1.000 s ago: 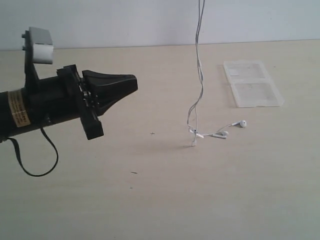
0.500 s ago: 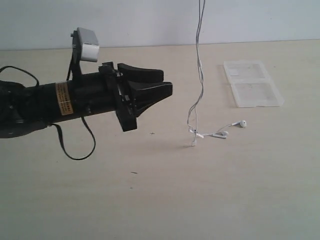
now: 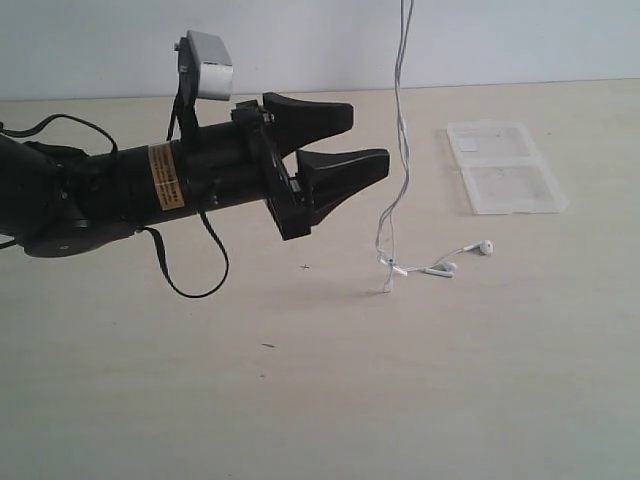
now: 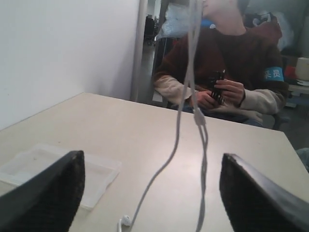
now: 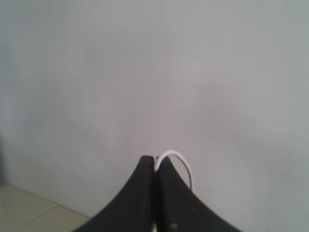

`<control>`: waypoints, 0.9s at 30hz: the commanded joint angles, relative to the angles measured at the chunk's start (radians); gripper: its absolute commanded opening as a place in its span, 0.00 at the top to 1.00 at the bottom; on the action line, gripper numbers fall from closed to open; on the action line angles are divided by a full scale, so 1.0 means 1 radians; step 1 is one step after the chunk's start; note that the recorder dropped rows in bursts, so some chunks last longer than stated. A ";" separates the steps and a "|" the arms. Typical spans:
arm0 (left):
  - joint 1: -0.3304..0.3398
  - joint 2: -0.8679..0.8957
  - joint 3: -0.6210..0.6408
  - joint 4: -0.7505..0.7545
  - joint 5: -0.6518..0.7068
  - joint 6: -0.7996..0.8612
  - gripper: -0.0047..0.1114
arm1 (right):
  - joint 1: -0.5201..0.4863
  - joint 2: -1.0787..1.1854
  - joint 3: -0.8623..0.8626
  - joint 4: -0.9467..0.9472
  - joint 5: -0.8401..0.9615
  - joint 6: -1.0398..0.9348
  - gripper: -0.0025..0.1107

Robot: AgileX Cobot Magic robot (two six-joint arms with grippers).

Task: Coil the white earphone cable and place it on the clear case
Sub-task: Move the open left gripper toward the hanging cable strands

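Nearest to me, the 2 earbuds [image 3: 485,246] of the white cable [image 3: 400,150] lie on the table [image 3: 300,400]. The rest hangs upward as a thin, limp, very light strand. My left claw [image 3: 365,138] is wide open just beside it, not touching. I judge the hanging middle is the best place to pinch, gently. Further back lies the clear case [image 3: 505,168]. Above, my right claw [image 5: 155,164] is closed on the cable's top.

I saw a white earphone cable [image 3: 401,150], a whitish clear case [image 3: 505,168], my black left gripper [image 3: 368,136] and a beige table [image 3: 300,390].
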 commanded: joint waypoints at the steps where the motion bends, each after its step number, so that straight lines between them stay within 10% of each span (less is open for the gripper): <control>1: -0.006 0.005 -0.004 0.050 -0.016 -0.006 0.32 | 0.001 -0.001 -0.008 0.000 -0.012 0.000 0.98; 27: -0.123 0.080 -0.054 -0.173 0.035 0.104 0.32 | 0.001 -0.001 -0.008 0.000 -0.011 -0.015 0.98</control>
